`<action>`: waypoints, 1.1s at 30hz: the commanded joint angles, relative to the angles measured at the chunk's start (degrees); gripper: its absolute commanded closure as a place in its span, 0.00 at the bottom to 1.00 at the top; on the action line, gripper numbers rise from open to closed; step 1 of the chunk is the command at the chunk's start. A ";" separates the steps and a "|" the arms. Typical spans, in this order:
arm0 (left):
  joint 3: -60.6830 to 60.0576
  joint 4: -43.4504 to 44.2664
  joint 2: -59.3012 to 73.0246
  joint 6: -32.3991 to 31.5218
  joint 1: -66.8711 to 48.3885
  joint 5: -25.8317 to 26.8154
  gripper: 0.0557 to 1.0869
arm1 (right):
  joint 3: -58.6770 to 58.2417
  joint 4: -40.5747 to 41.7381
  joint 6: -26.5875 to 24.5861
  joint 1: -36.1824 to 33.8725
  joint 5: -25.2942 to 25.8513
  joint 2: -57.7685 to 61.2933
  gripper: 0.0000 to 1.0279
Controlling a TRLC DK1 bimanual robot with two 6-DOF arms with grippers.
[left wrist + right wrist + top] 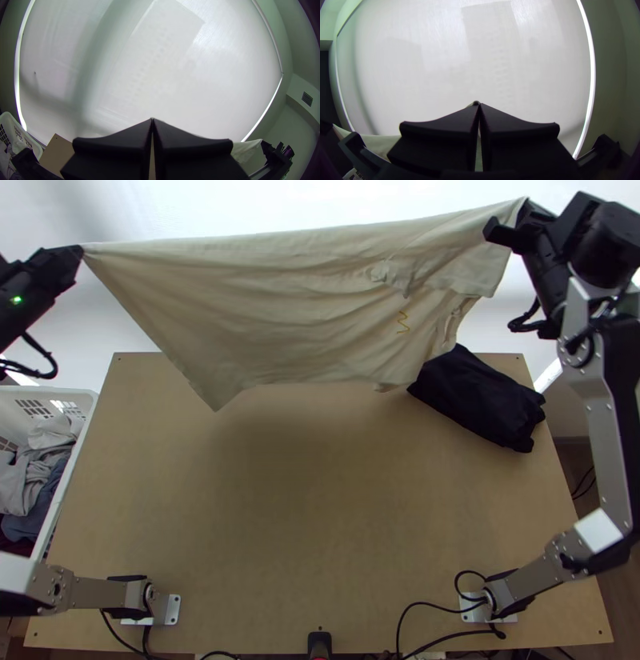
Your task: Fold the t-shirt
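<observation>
Over the wooden table's (304, 500) twelve-o'clock edge, a cream t-shirt (296, 300) hung lengthwise between left gripper (82, 250) at ten o'clock and right gripper (520, 222) near one, each pinching a corner; laying it down likely called for travel toward six.

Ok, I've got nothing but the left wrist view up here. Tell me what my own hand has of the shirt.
Observer: The left hand is shut on one corner of the cream shirt.
Operator: Good. Give me the cloth between the two hands.
Observer: It hangs spread, its upper edge running nearly straight across to the right hand.
Operator: Now report anything lying on the table near it.
Observer: A bundle of dark cloth lies at the far right of the table, just past the shirt's lower edge in the top view.
</observation>
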 commanded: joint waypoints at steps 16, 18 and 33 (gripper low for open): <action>-4.93 1.52 -26.86 -5.56 6.17 -1.21 0.96 | -7.75 -7.02 -7.07 9.74 -1.46 -38.67 0.97; -4.67 0.20 -28.35 -5.56 6.70 -0.95 0.96 | -7.40 -10.27 -6.89 9.74 -1.46 -40.61 0.97; -24.09 -3.05 -37.41 -5.12 7.05 0.72 0.96 | -23.31 -23.45 7.08 13.43 -1.99 -46.41 0.97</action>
